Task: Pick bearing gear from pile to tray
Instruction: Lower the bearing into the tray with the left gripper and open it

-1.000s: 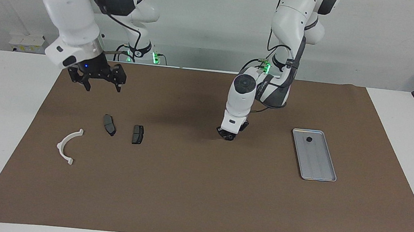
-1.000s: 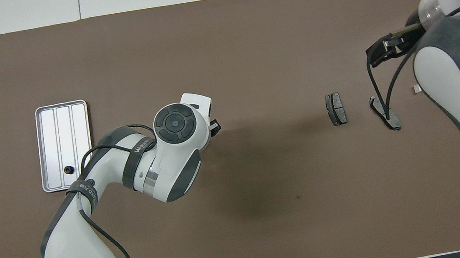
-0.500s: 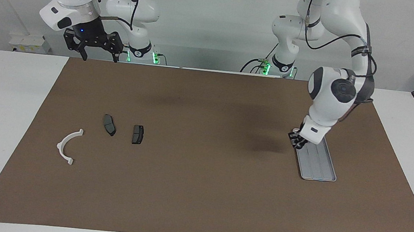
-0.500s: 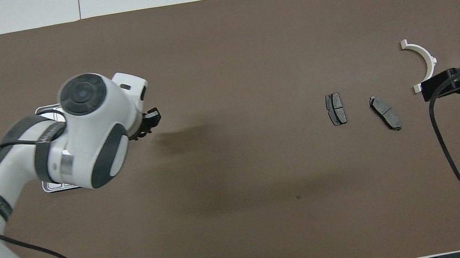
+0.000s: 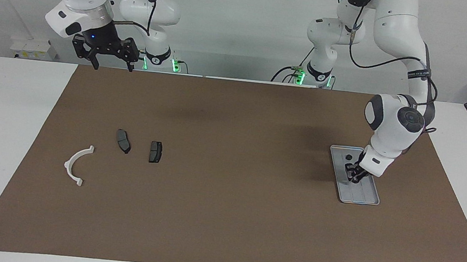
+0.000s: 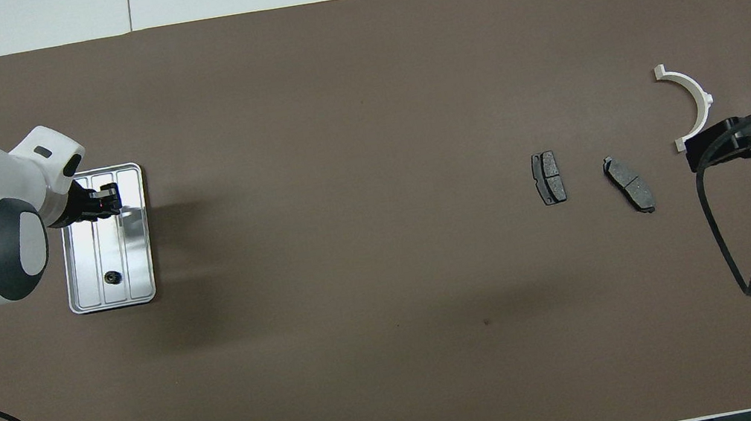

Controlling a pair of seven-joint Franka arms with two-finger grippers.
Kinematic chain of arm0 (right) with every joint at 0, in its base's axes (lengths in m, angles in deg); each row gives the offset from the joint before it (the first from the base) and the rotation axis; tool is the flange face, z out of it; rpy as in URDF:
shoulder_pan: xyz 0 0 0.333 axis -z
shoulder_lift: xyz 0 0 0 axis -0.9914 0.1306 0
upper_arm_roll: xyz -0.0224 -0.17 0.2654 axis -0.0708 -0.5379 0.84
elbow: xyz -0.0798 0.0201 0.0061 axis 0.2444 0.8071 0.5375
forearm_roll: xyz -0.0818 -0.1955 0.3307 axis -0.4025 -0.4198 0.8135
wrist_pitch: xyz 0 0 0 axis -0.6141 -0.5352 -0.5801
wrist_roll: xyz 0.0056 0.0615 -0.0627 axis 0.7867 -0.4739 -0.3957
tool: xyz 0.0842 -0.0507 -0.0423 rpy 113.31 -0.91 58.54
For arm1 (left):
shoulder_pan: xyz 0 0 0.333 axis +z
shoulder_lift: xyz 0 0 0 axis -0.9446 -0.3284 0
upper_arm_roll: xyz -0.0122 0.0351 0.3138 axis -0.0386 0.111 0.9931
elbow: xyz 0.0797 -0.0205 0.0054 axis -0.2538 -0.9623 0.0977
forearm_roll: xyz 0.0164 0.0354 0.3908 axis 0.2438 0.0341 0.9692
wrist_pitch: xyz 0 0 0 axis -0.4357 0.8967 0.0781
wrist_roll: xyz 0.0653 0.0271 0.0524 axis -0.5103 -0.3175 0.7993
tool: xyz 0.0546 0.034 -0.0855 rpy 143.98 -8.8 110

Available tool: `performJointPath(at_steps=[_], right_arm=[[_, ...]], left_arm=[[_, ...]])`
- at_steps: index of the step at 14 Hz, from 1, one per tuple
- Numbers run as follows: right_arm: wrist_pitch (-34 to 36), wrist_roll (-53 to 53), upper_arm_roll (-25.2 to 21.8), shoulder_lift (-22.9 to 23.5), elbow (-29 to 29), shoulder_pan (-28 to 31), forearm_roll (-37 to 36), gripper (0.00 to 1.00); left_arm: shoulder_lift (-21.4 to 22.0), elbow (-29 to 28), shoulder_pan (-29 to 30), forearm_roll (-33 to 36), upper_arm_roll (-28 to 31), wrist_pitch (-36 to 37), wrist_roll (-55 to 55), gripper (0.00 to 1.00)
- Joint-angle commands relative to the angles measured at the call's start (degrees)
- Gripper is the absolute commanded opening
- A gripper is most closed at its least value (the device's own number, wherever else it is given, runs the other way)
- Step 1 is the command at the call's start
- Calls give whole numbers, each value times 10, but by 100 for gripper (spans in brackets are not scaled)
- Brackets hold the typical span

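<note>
Facing view: the left gripper point(image 5: 355, 177) hangs low over the tray point(image 5: 371, 200), pinched narrow, seemingly on a small dark gear; one gear point(image 5: 348, 156) already lies there. The right gripper point(image 5: 111, 55) waits high, wide.

Overhead view: only pads point(image 6: 548, 177) and a bracket point(image 6: 694, 102) remain in the pile, so release is all that looks left.

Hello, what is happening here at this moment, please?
The left end effector is low over the tray, closed on something small and dark that I cannot identify. One small black round piece already lies in the tray, at its end nearer the robots. The right end effector waits, raised and open, at the right arm's end. The white half-ring bracket and two brake pads lie untouched on the mat.
</note>
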Motion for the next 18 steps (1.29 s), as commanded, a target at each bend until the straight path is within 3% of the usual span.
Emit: performJointPath(at_steps=[1,7,8,9,10,11,14,15,17,18], right_arm=[[-9,-16,-4,-5,5,0,0,100],[-31,-17,-4,-5,7,0,-6,100],[-31,-17,-4,-4,12,0,-6,100],[-31,-17,-4,-3,15,1,-6,100],[-31,-16,-4,-3,16,1,-6,100],[-32,-16,-3,-4,15,0,-3,100],[-31,-14,-3,-5,15,0,-2,100],[-32,-13,-2,-5,15,0,-2,100],[-31,-13,-3,-5,14,1,1,100],[-31,-13,-3,-5,15,2,2,100]], left_arm=[[-8,-2,19,10,-5,-15,-34,15],[-7,-39,23,9,-6,-56,-33,18],[-7,-39,23,8,-6,-56,-34,29],[-6,-39,23,9,-6,-53,-36,86],[-4,-33,24,9,-6,-41,-37,100],[6,-25,29,9,-6,-23,-38,100],[110,-5,33,9,-5,98,-37,100],[129,28,33,9,-5,161,-37,100],[130,136,24,7,-9,321,-38,100],[133,168,23,4,-11,367,-37,100]])
